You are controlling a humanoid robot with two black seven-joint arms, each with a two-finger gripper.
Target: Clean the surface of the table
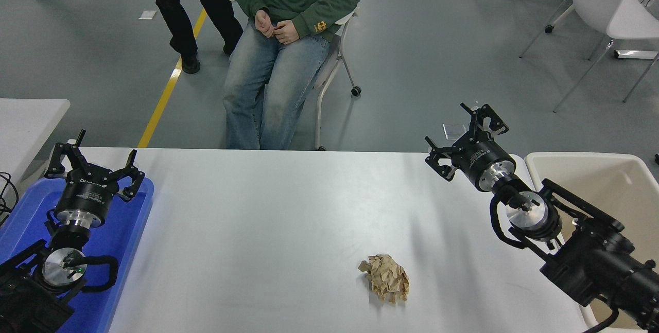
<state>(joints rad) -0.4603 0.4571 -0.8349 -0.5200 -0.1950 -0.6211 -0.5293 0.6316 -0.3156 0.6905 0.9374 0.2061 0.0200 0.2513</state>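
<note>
The table surface (267, 230) is a wide white top filling the lower part of the head view. A crumpled brown paper ball (385, 277) lies on it, right of centre near the front. My right gripper (464, 133) hovers open over the table's far right corner, well above and behind the paper, holding nothing. My left gripper (92, 160) is parked open at the lower left, above the blue tray.
A blue tray (123, 240) sits at the table's left end and a beige bin (612, 183) stands off its right end. A smaller white table (25, 117) is at the far left. A seated person (288, 29) faces the far edge; another stands behind.
</note>
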